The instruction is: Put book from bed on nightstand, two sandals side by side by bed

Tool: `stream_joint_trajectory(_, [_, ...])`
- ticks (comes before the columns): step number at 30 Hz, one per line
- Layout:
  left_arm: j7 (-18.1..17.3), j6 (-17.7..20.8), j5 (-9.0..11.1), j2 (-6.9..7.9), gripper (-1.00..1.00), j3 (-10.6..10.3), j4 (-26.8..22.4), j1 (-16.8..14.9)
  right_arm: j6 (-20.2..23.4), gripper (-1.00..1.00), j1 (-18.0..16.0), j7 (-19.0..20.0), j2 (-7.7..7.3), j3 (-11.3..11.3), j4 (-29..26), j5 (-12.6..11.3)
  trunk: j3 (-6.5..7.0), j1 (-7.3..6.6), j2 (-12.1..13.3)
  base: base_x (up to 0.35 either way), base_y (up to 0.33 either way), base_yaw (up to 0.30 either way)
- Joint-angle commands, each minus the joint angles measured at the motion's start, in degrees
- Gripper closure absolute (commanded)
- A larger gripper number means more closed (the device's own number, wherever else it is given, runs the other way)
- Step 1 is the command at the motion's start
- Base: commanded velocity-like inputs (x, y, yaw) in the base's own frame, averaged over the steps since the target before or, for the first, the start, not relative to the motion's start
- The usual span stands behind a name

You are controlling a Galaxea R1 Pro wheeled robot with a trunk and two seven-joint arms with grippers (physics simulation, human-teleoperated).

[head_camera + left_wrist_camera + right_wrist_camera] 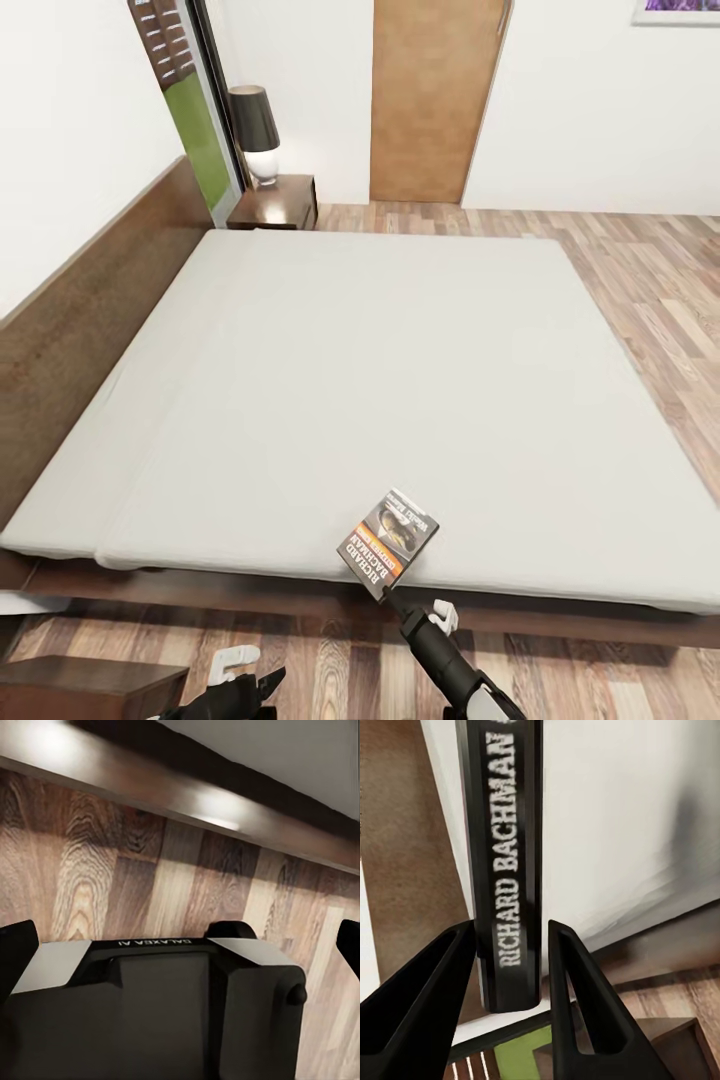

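The book (pixel 389 543), a thin paperback with RICHARD BACHMAN in white on black, stands tilted at the near edge of the bed (pixel 330 400), pinched at its lowest corner by the right gripper (pixel 385 596). From the head camera, the far nightstand (pixel 277 203) with its lamp (pixel 254 131) sits beyond the bed's far left corner; another nightstand (pixel 85 686) shows just off the near left corner. The left gripper (pixel 258 690) hangs low over the plank floor (pixel 650 290).

Left wrist camera: the left gripper's fingertips (pixel 16 949) stand wide apart, nothing between them, facing the bed frame (pixel 187 791) and floor boards.

Right wrist camera: the two fingers (pixel 577 1012) press on either side of the book's spine (pixel 506 862), gripping its end.

I'd judge it light and fairly stiff along the spine, but with a glossy cover; held by so little, it could swivel or slip. A deeper hold along the spine would be safer.
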Motion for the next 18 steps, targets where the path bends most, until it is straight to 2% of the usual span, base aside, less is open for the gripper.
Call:
stream_joint_trajectory(1, [-0.30, -0.09, -0.15, 0.01, -1.00, 0.44, 0.09, -0.04, 0.33, 1.00, -0.02, 0.23, -0.05, 0.10, -0.01, -0.34, 0.15, -0.22, 0.38, 0.000, 0.000, 0.000])
stream_joint_trajectory(5, [-0.39, -0.09, -0.21, 0.01, -1.00, 0.44, 0.04, -0.04, 3.50, 1.00, -0.02, 0.53, -0.06, 0.18, -0.07, -0.30, 0.86, -1.09, 1.98, 0.000, 0.000, 0.000])
stream_joint_trajectory(9, [-0.47, -0.09, -0.22, 0.01, -1.00, 0.42, 0.01, -0.04, 9.77, 1.00, -0.02, 0.66, -0.18, 0.36, 0.01, -0.20, 1.58, -1.97, 3.59, 0.000, 0.000, 0.000])
stream_joint_trajectory(10, [-0.49, -0.09, -0.23, 0.01, -1.00, 0.43, 0.01, -0.04, 12.63, 1.00, 0.00, 0.70, -1.62, 0.69, 0.02, 0.36, 1.76, -2.19, 3.99, 0.000, 0.000, 0.000])
stream_joint_trajectory(11, [-0.50, -0.09, -0.23, 0.04, -1.00, 0.43, 0.02, -0.04, 14.27, 1.00, 0.03, 0.78, -3.76, 0.93, 0.06, 1.09, 1.94, -2.41, 4.39, 0.000, 0.000, 0.000])
stream_joint_trajectory(12, [-0.51, -0.09, -0.24, 0.06, -1.00, 0.43, 0.06, -0.04, 15.83, 1.00, 0.06, 2.08, -7.96, 1.29, 0.16, 2.22, 2.12, -2.63, 4.79, 0.000, 0.000, 0.000])
stream_joint_trajectory(13, [-0.51, -0.09, -0.22, 0.07, -1.00, 0.44, 0.07, -0.02, 16.42, 1.00, 0.12, 4.72, -11.06, 1.45, 0.26, 2.75, 2.30, -2.85, 5.19, 0.000, 0.000, 0.000])
stream_joint_trajectory(14, [-0.52, -0.09, -0.23, 0.06, -1.00, 0.44, 0.08, -0.03, 16.80, 1.00, 0.16, 8.96, -14.14, 1.57, 0.35, 3.19, 2.48, -3.07, 5.59, 0.000, 0.000, 0.000])
stream_joint_trajectory(15, [-0.53, -0.09, -0.21, 0.07, -1.00, 0.44, 0.08, -0.03, 16.93, 1.00, 0.20, 11.47, -15.67, 1.62, 0.41, 3.39, 2.66, -3.29, 5.99, 0.000, 0.000, 0.000])
stream_joint_trajectory(17, [-0.58, -0.13, -0.23, 0.08, -1.00, 0.44, 0.07, -0.03, 17.25, 1.00, 0.28, 21.27, -21.42, 1.76, 0.83, 5.06, 3.02, -3.73, 6.79, 0.000, 0.000, 0.000])
stream_joint_trajectory(18, [-0.84, -0.15, -0.23, 0.09, -1.00, 0.42, -0.06, -0.04, 17.36, 1.00, 0.35, 26.18, -25.39, 1.79, 1.48, 8.29, 3.20, -3.95, 7.20, 0.000, 0.000, 0.000])
